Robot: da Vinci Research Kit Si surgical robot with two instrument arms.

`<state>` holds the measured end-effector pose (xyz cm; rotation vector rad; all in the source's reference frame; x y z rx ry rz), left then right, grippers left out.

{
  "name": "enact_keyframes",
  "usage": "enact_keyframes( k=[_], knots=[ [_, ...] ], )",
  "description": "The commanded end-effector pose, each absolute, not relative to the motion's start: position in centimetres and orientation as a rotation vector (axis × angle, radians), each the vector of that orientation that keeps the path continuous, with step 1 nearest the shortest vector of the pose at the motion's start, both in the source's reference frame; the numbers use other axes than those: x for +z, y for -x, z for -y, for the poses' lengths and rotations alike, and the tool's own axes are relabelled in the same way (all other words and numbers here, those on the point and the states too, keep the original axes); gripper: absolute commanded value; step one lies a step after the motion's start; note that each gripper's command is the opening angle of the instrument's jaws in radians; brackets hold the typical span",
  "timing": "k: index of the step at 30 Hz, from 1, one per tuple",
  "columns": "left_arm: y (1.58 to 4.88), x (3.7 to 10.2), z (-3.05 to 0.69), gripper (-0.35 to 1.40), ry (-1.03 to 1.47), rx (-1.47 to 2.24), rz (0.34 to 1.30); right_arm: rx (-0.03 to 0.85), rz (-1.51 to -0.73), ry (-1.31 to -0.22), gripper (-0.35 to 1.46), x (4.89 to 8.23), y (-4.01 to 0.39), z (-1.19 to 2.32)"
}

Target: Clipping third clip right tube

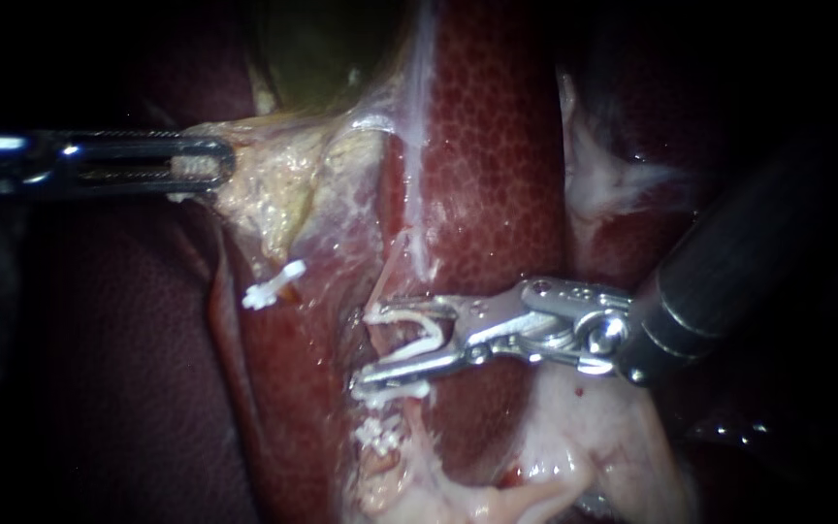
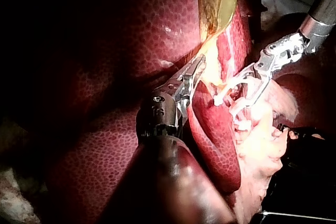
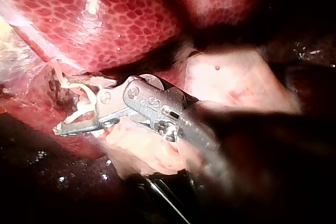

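Straddling the half-hidden right tube [image 1: 395, 272], right instrument [image 1: 370, 346] spread jaws hold one clip [image 1: 429, 338]; two clips [image 1: 380, 437] below, fourth clip [image 1: 273, 284] apart; left instrument [image 1: 208, 165] clamps pale tissue [image 1: 264, 180].

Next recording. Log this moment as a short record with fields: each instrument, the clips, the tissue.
left instrument: shut on yellowish tissue under the gallbladder
right instrument: carries an open loaded clip, set across the right tube, not closed
placed clips on right tube: upper clip, lower clip, both just past the right instrument
separate clip: one, on tissue nearer the left instrument
liver: behind the tube
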<state>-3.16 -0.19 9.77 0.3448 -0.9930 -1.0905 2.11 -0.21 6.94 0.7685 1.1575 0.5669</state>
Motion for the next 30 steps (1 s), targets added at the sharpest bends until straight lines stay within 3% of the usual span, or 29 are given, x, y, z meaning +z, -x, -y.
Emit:
enact_keyframes(
  k=[1, 13, 30],
  knots=[
    [3.16, 9.77, 0.19, -0.18, -0.345, -1.091, 0.993, 0.566, -1.158, -0.768, 0.6, 6.95, -2.12, 0.21],
    [3.16, 9.77, 0.19, -0.18, -0.345, -1.09, 0.993, 0.563, -1.157, -0.777, 0.6, 6.95, -2.07, 0.24],
    [3.15, 9.75, 0.2, -0.18, -0.348, -1.089, 0.994, 0.559, -1.148, -0.793, 0.58, 6.78, -1.44, 0.11]
  ],
)
